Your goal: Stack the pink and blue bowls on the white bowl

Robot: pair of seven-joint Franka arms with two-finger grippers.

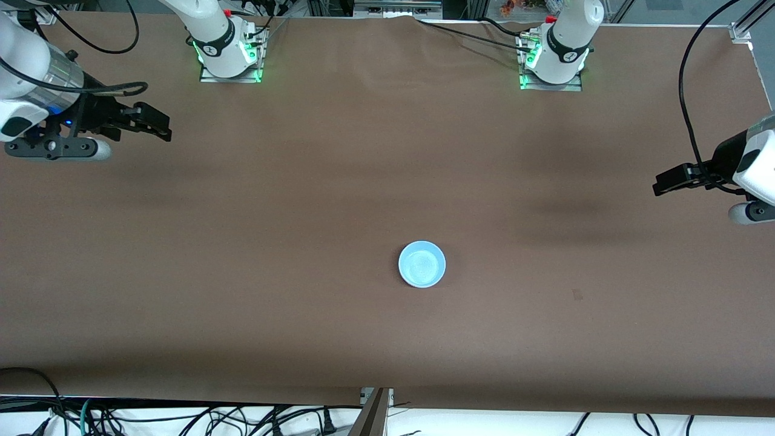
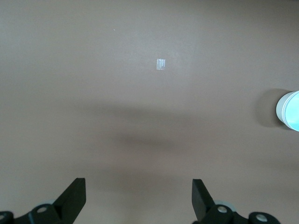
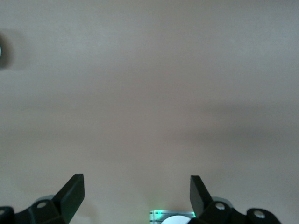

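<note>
A blue bowl (image 1: 422, 264) sits mid-table, apparently topping the stack (the pink bowl is not visible). The left gripper (image 1: 663, 181) and right gripper (image 1: 158, 124) hover at the table's ends, fingers spread, empty. A careless sweep could topple it.

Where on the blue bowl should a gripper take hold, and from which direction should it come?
Grip the blue bowl at its rim, coming straight down from above, one finger inside and one outside the wall. It sits upright with its opening up, so the thin rim is the only narrow edge offered; the whole bowl looks too wide to span. Both the left gripper and right gripper wait open, away from it.
</note>
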